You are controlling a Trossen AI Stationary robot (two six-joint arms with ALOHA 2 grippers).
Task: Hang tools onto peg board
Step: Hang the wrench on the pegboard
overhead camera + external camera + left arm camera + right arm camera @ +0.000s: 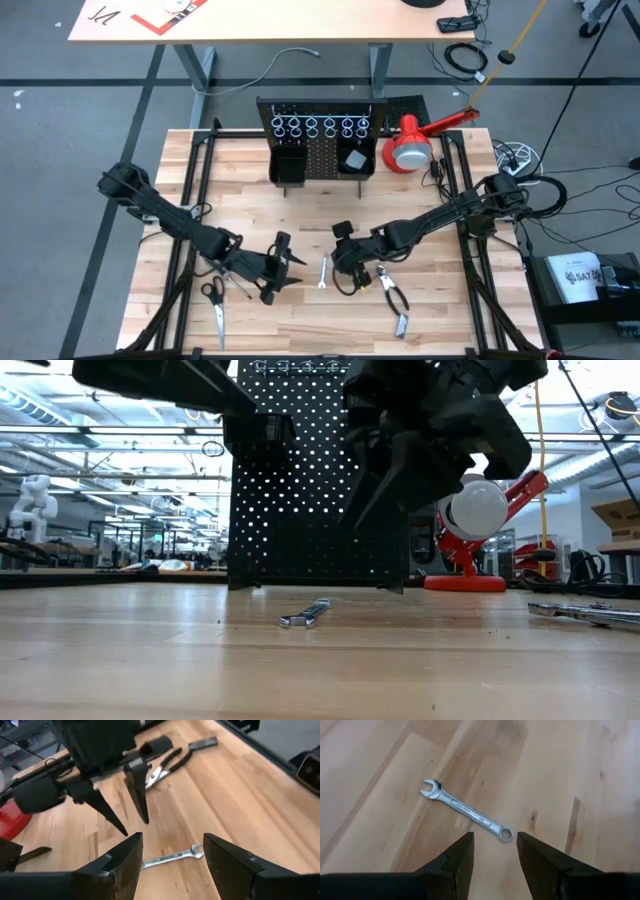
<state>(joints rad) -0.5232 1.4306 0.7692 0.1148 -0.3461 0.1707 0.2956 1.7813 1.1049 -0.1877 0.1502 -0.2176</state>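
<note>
A silver wrench (323, 272) lies flat on the wooden table, between my two grippers. My left gripper (290, 266) hovers just to its left, open, and the wrench (170, 859) shows past its fingertips. My right gripper (342, 266) hovers just to the wrench's right, also open, above the wrench (465, 810). Black-handled scissors (215, 305) lie near the front left. Black-handled pliers (393, 295) lie at the front right. The black peg board (320, 140) stands upright at the far edge, with a row of silver rings (320, 126) along its top.
A red-and-white lamp (410, 145) stands to the right of the peg board. Two black bins (290, 165) hang on the board's front. Black frame rails (190, 200) run along the table's left and right sides. Bare wood lies between the wrench and the board.
</note>
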